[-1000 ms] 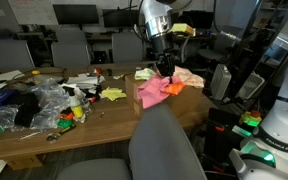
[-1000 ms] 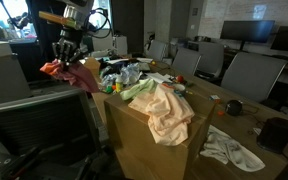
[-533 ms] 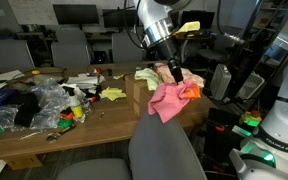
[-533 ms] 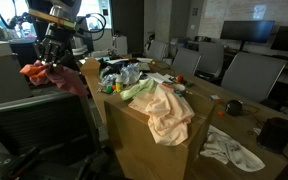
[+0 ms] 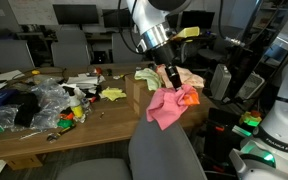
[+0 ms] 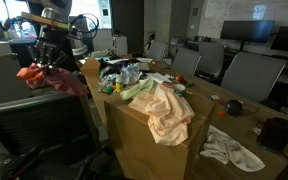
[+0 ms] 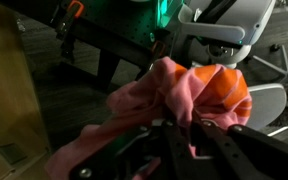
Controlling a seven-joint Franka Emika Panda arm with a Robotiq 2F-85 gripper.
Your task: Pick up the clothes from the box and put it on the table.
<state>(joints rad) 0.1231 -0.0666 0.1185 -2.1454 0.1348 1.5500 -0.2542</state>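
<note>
1. Done: the gripper (image 5: pixel 170 80) pinches the crumpled pink and orange cloth (image 5: pixel 170 106) at its top; the cloth hangs in the air, apart from the brown cardboard box (image 6: pixel 134 140) (lifted clear, I judge).
2. Left: carry it over the wooden tabletop (image 5: pixel 109 112) and release it.

Office: wooden table (image 5: pixel 44 140), grey chairs (image 6: pixel 246 72), dark monitors (image 5: pixel 74 14).

I see pink cloth (image 5: pixel 165 107) with orange patch, no print; peach cloth (image 6: pixel 169 115) plain; box (image 6: pixel 130 142) tan; desk (image 5: pixel 109 112) brown wood grain.
</note>
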